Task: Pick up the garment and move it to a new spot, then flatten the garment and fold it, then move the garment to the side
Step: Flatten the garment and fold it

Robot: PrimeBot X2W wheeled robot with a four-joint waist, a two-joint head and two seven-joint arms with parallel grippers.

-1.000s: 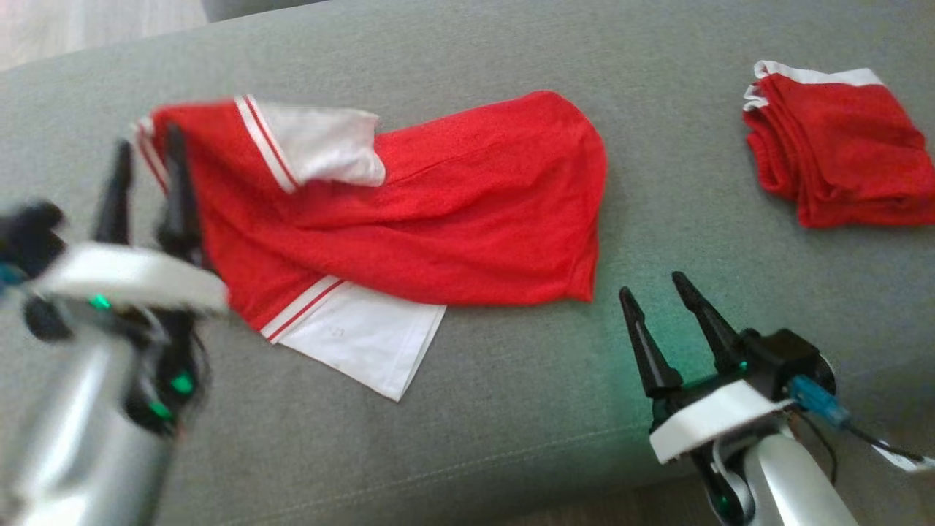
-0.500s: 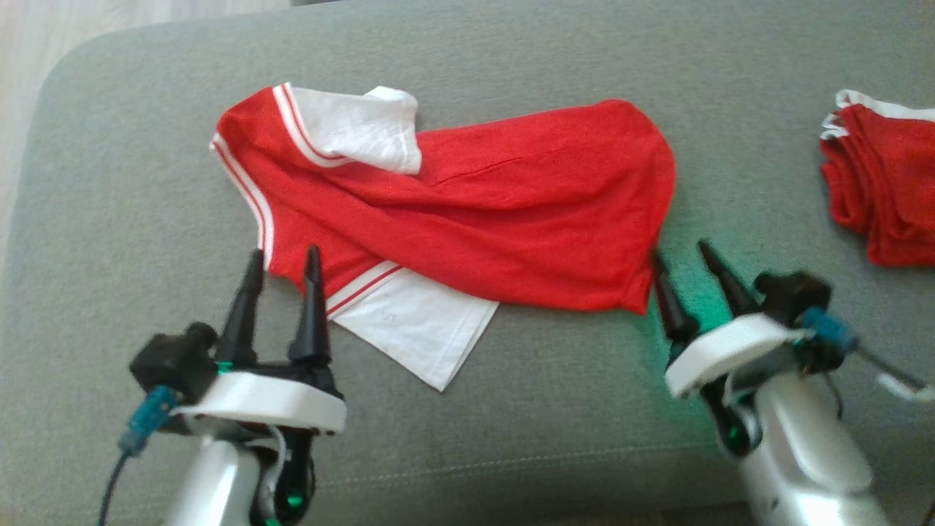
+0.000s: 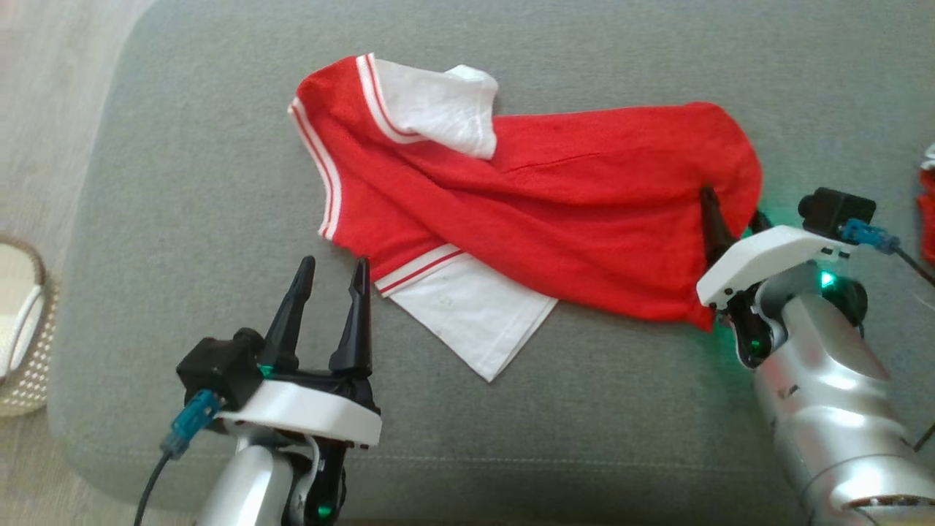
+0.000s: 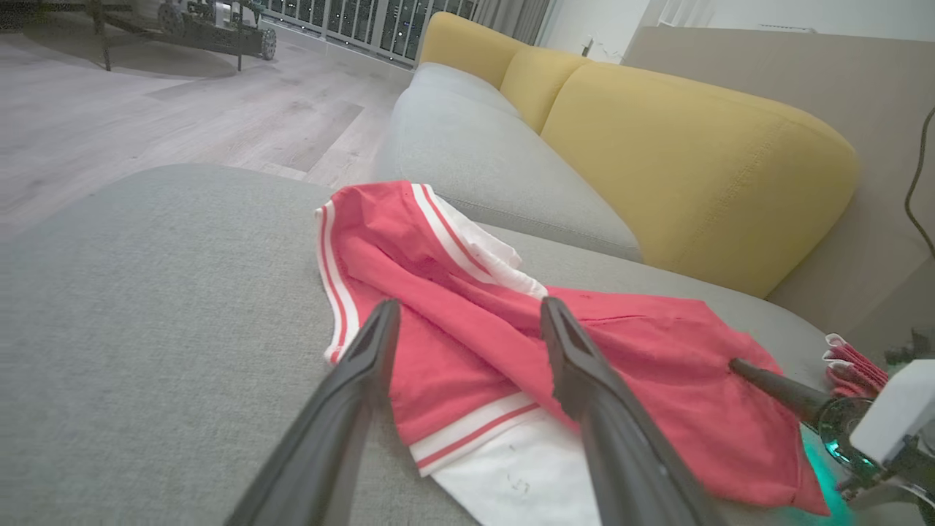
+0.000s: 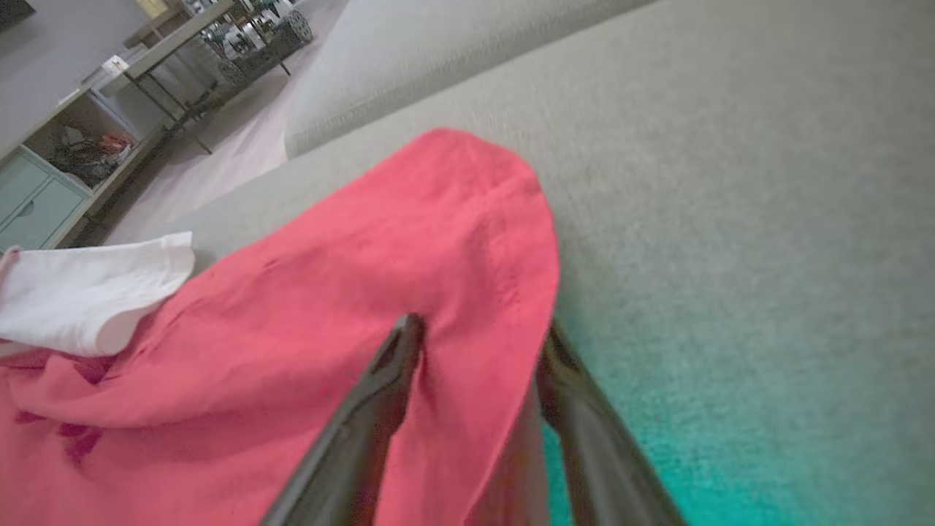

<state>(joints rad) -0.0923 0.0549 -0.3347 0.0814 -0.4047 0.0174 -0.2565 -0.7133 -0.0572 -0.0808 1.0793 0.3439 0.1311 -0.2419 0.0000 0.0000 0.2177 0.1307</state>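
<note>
Grey and soft, the couch seat has a yellow couch back behind it. The garment lies rumpled across the middle of the seat. It is red with white stripes and two white parts. One white part is folded over at the top, and the other pokes out at the bottom toward the robot.

The left gripper is wide open and holds nothing. It sits just beside the garment's lower left corner, near the striped band.

The right gripper is at the garment's right end. Its fingers are apart, and the red edge lies between them. One finger rests on top of the cloth and the other is by the outer side of the edge. The cloth is not pinched.

Another red cloth lies well apart, far to the right.
</note>
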